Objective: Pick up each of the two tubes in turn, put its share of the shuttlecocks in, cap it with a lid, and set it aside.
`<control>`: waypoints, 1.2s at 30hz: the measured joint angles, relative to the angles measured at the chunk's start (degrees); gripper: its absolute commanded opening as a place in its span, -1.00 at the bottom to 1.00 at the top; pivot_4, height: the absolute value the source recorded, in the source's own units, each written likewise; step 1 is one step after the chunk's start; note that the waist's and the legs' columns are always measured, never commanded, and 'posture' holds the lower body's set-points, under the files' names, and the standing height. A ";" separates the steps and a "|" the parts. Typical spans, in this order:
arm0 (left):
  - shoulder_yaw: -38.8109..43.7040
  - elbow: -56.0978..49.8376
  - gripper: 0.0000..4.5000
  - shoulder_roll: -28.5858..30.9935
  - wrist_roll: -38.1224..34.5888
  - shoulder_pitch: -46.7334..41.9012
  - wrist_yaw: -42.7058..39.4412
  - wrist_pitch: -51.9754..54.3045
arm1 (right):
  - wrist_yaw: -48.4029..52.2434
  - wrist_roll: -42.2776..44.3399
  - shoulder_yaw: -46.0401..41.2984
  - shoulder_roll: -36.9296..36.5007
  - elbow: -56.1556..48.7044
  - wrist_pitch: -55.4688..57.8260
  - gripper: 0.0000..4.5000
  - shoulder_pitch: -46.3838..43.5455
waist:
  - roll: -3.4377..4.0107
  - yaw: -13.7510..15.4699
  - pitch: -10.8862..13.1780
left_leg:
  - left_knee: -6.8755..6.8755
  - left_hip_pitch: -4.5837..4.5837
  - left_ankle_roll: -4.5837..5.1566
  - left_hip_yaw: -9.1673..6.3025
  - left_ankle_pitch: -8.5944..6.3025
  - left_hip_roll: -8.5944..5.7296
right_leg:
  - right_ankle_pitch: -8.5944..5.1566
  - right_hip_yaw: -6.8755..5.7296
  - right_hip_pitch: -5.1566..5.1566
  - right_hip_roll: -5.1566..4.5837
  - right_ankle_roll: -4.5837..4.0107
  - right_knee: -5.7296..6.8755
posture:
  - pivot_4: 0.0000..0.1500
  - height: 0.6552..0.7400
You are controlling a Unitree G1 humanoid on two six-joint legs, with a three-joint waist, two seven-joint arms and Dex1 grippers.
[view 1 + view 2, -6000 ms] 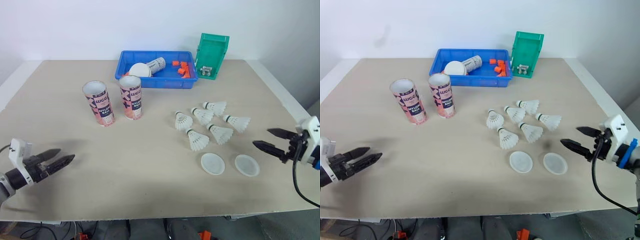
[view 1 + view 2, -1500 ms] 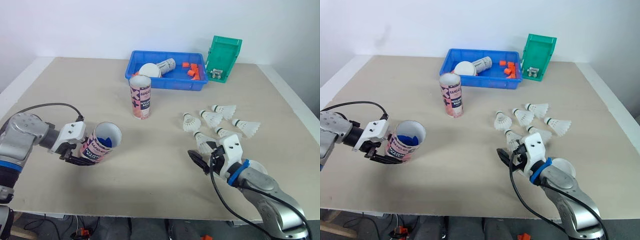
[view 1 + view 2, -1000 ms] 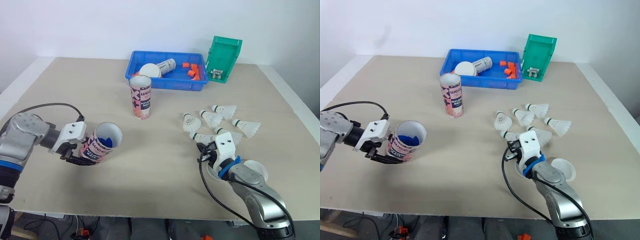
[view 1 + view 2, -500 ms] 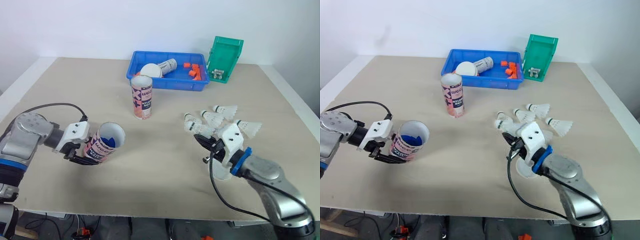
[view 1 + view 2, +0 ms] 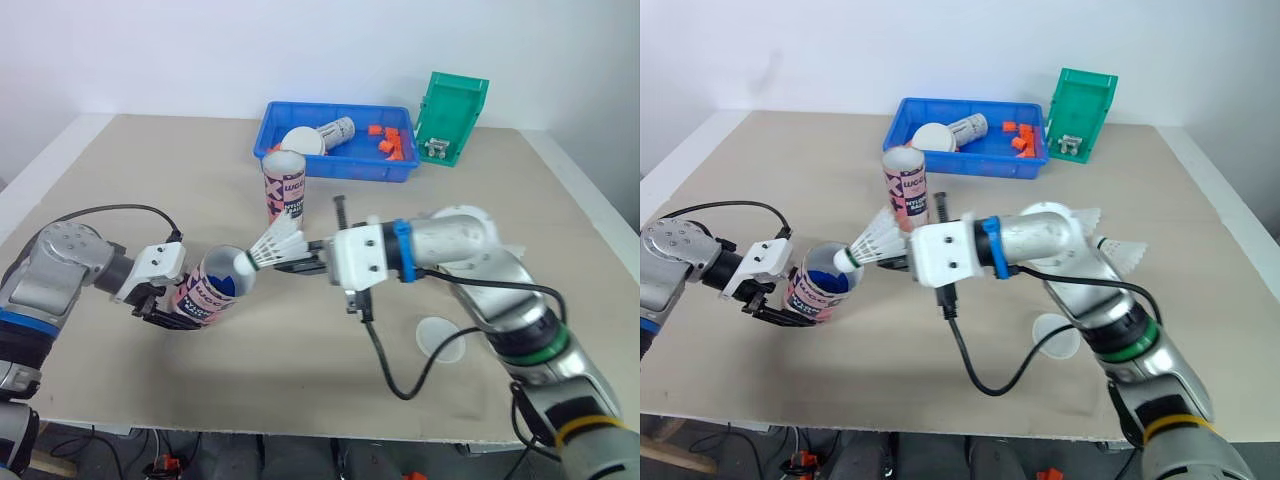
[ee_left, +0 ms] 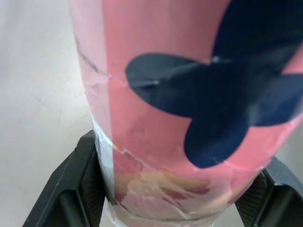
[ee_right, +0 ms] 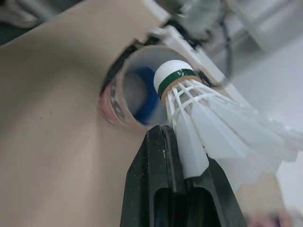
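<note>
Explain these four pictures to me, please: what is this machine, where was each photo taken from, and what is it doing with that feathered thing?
This is a humanoid robot with two arms, each ending in a gripper of two black fingers. The two wide pictures come from cameras in its head, looking down over a beige table. The two close-ups come from cameras on its wrists.

The left gripper clamps a pink tube, tilted with its open mouth towards the other arm. The right gripper pinches a white shuttlecock by its skirt, with the cork tip right at the tube's mouth.

Also on the table are a second tube, standing upright, a blue tray of odds and ends, and a green bin. A round white lid and more shuttlecocks lie near the right arm.
</note>
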 measured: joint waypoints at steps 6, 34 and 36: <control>-0.31 0.02 0.33 -0.36 0.64 -0.59 -0.17 1.00 | 4.63 -4.34 2.83 4.37 10.38 -7.87 -0.98 -5.80 | 0.02 0.22 0.00 | -0.01 0.02 0.02 -0.02 0.00 0.03 | 0.01 -0.03 -0.02 0.05 -0.01 0.11 | 1.00 0.15; 3.05 -3.41 0.33 -0.06 0.49 3.48 0.90 3.42 | -33.31 7.65 -26.80 5.48 -17.46 33.46 0.37 34.86 | 0.24 0.45 -0.18 | -0.19 0.07 0.01 0.16 -0.03 0.04 | -0.06 0.09 -0.13 0.02 -0.04 0.11 | 1.00 0.15; 2.78 -3.19 0.33 -0.18 0.44 3.29 0.89 3.33 | -39.81 4.28 -26.06 7.88 -19.70 35.78 0.37 36.94 | 0.21 0.37 -0.20 | -0.10 0.07 0.01 0.16 -0.03 0.04 | -0.05 0.08 -0.10 0.02 -0.02 0.10 | 1.00 0.15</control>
